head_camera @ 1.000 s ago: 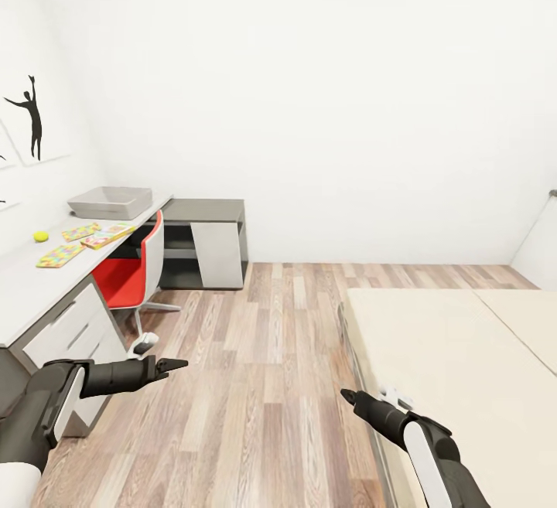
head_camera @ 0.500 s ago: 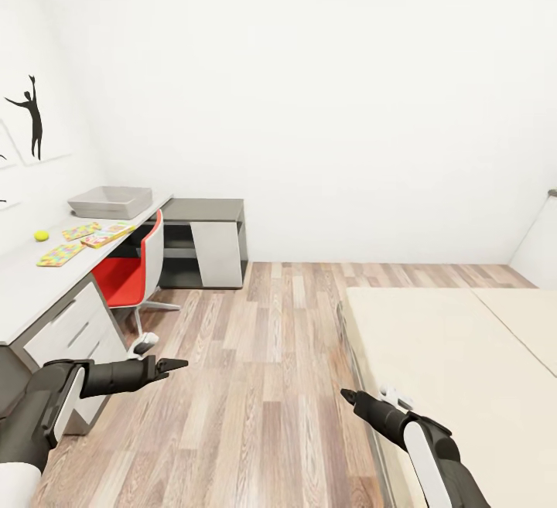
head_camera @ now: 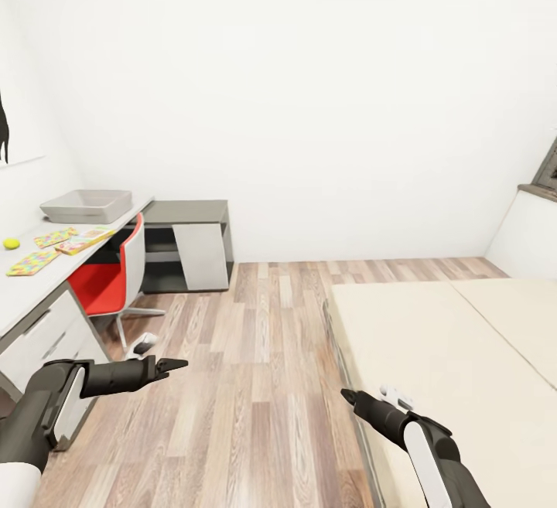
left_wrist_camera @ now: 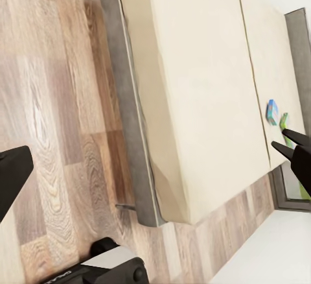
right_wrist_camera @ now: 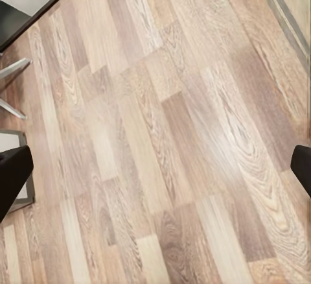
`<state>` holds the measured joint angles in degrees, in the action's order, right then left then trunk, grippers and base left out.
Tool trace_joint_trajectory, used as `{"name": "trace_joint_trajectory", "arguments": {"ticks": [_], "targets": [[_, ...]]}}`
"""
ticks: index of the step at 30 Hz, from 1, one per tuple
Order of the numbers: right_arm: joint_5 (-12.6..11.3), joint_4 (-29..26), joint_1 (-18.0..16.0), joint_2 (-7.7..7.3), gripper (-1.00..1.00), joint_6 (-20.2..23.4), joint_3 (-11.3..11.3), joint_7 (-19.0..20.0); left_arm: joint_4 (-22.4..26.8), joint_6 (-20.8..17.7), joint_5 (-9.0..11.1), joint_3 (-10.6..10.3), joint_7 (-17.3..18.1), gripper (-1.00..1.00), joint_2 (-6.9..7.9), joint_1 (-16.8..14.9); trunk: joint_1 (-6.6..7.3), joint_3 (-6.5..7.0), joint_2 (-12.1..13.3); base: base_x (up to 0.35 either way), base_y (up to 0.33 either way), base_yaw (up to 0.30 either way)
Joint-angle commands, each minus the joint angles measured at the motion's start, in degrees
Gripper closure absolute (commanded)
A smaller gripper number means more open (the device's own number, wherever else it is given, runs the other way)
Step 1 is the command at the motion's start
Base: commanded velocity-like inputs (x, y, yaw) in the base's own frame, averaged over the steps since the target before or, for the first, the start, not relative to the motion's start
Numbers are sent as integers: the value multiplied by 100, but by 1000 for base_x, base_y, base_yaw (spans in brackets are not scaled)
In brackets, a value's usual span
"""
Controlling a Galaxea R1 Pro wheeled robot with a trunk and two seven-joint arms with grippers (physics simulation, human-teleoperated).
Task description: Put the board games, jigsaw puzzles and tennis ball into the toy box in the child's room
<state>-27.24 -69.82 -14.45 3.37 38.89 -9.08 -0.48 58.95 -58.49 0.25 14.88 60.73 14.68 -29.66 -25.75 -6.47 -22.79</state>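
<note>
Camera has swung toward the bed since the earlier frames; desk items sit further left in the head view, arms unchanged in frame. Left gripper (head_camera: pixel 179 364) fingers (head_camera: pixel 158 368) look pressed to a point in the head view, yet its wrist view shows tips at opposite edges, so wide apart; empty. Right gripper (head_camera: pixel 346 395) same: fingers spread in its wrist view, holding nothing, over wood-plank floor (head_camera: pixel 255 384). Bed (head_camera: pixel 456 369) with beige mattress lies right; the left wrist view shows a blue board game (left_wrist_camera: pixel 273 111) and a green-edged one (left_wrist_camera: pixel 284 120) on it near the far end. White tabletop (head_camera: pixel 31 291) at left carries the grey toy box (head_camera: pixel 87 204), contents not visible, tennis ball (head_camera: pixel 11 243), two jigsaw puzzles (head_camera: pixel 33 262) (head_camera: pixel 56 237) and a third board game (head_camera: pixel 87 240). Red chair (head_camera: pixel 104 285) tucked beside it, grey cabinet (head_camera: pixel 189 249) beyond.
</note>
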Motion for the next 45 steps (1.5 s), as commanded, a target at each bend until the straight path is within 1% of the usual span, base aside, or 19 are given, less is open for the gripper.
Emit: {"name": "trace_joint_trajectory", "arguments": {"ticks": [1,16,22,36,45], "targets": [[-27,-5,-6,6,-100,31,-15,-5,2,-48,1,6,21,-100,0,-5,-4,-13,-13,0,-123,-52],[-21,-5,-6,6,-100,31,-6,-6,2,-48,1,6,21,-100,0,-5,-4,-13,-13,0,-26,-8],[-18,-5,-6,6,-100,31,-6,-5,2,-48,1,6,24,-100,0,-5,-4,-13,-13,0,-155,0],[-18,-5,-6,6,-100,31,-6,-9,2,-48,1,6,22,-100,0,-5,-4,-13,-13,0,-26,0],[-18,-5,-6,6,-100,31,-6,-9,2,-48,1,6,23,-100,0,-5,-4,-13,-13,0,-130,0]]}}
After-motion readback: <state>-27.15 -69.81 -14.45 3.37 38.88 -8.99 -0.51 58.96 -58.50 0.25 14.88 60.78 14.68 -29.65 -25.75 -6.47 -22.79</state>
